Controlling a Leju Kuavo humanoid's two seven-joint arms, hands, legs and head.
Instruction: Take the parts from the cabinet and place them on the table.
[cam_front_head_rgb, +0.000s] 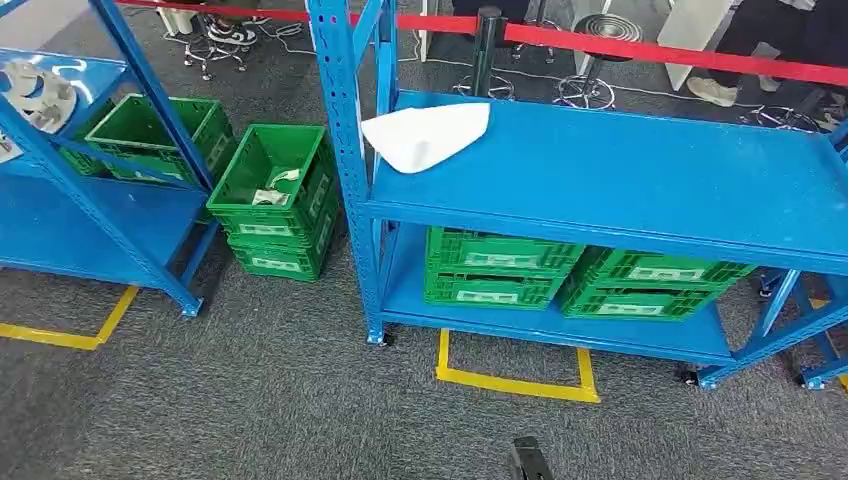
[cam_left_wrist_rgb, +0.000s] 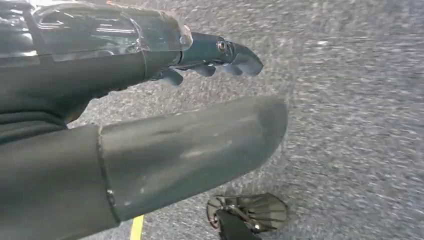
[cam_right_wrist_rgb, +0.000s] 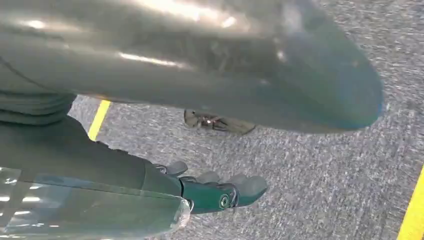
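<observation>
Currently held: nothing is gripped by either hand.
Left hand (cam_left_wrist_rgb: 100, 75): hung beside the body over the grey carpet (cam_left_wrist_rgb: 350, 125); its dark fingers (cam_left_wrist_rgb: 235, 57) are stretched out and kept apart from the thumb, with nothing between them.
Right hand (cam_right_wrist_rgb: 100, 165): hung the same way over the carpet, fingers (cam_right_wrist_rgb: 240, 187) loosely extended, clear of the thumb and empty.
Landmark: the wide blue rack (cam_front_head_rgb: 640, 170), seen straight ahead in the head view.
White part (cam_front_head_rgb: 425, 135): laid flat on the wide blue rack's top deck, at the corner by its perforated upright, with its long axis running along the deck's front edge.
Other parts: pale ring-shaped pieces (cam_front_head_rgb: 35, 95) are seen on a second blue rack (cam_front_head_rgb: 60, 220) that stands to the left of the wide blue rack.
Green crate (cam_front_head_rgb: 275, 190): set on the floor between the two racks, with small pale pieces inside; more green crates (cam_front_head_rgb: 500, 270) are stowed under the wide blue rack's deck.
Stage: it cannot be settled whether the white part waits to be fetched or has been set down; which rack counts as cabinet and which as table is not shown.
Key relation: all parts lie ahead of and well above the hanging fingers; the white part lies slightly to the left side, so the left hand is judged marginally nearer.
</observation>
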